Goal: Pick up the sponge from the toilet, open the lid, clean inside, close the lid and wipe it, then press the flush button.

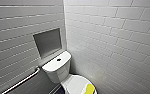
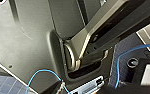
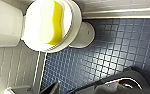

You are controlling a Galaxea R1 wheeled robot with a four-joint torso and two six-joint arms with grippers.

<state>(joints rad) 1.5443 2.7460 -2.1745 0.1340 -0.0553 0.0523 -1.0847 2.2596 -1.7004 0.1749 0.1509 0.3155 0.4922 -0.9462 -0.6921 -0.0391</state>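
The white toilet [image 1: 63, 72] stands in the corner of two grey tiled walls. Its boxy tank [image 1: 56, 64] carries the small dark flush button [image 1: 58, 59] on top. The oval lid [image 1: 75, 84] is down. The yellow sponge [image 1: 90, 88] lies on the lid's near end. In the right wrist view the sponge [image 3: 53, 23] rests crosswise on the shut lid [image 3: 32, 27], with the tank [image 3: 4, 23] beside it, all some way off from that arm. Both grippers are open and hold nothing.
A square niche [image 1: 47, 42] is set in the wall above the tank. A metal grab bar [image 1: 22, 81] runs along that wall beside the toilet. Blue mosaic floor [image 3: 111, 50] spreads around the toilet's foot [image 3: 85, 35]. A blue cable [image 2: 41, 75] hangs by my body.
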